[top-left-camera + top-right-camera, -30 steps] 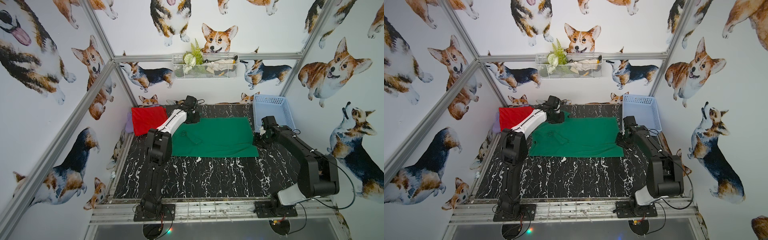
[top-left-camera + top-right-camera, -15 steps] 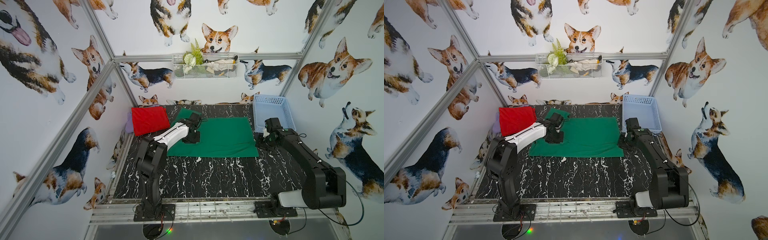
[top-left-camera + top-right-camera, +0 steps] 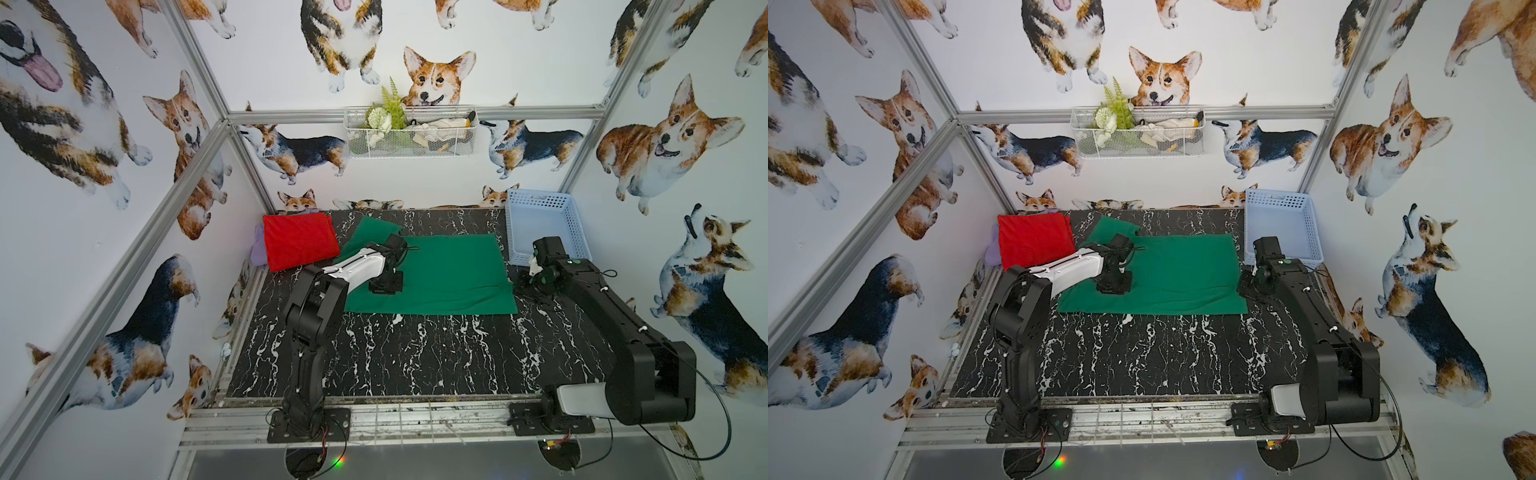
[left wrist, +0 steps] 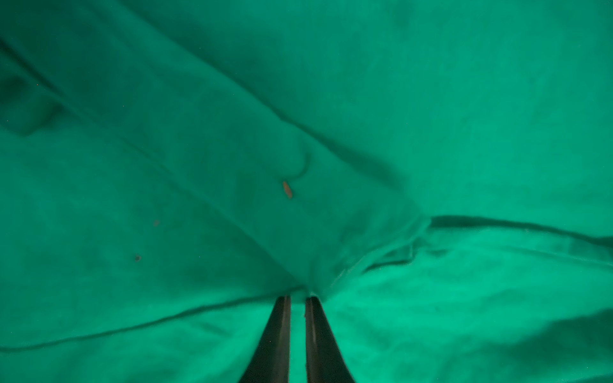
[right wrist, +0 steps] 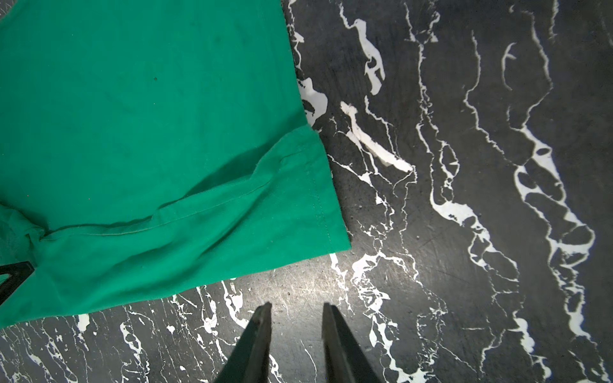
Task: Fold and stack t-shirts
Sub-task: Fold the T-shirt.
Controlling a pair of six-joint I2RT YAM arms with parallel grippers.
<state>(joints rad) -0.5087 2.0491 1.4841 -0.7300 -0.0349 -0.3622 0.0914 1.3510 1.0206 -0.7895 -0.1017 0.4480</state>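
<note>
Desk: black slab (image 3: 415,353) with white marble veining, bare over its whole near half.
Room: walls (image 3: 83,124) papered with corgi pictures; silver metal frame bars (image 3: 199,145) run along the corners and across the far wall.
Wall fixture: white wire basket (image 3: 409,141) hung on the far bar, holding green fronds and pale odds and ends.
Basket: pale blue perforated plastic basket (image 3: 515,232) at the far right corner of the desk.
Red t-shirt (image 3: 299,241): folded into a rectangle at the far left corner.
Purple cloth (image 3: 258,249): shows past the red t-shirt's left edge; what it is cannot be told.
Green t-shirt (image 3: 449,274): spread flat across the far middle of the desk, between the red t-shirt and the basket, one sleeve (image 3: 374,226) angled out at its far left corner.
Obstruction: the left arm (image 3: 357,270), white-shelled, reaches in from the near left and covers part of the green t-shirt's left side in both top views.
Left claw (image 4: 297,296): down on the left part of the green t-shirt, jaws nearly together and pinching a gathered fold; creases run in towards the tips.
Right arm (image 3: 602,299): black, reaching from the near right along the right edge.
Right claw (image 5: 297,308): jaws spread, nothing between them, over bare desk just beside the green t-shirt's right hem, clear of the cloth.
</note>
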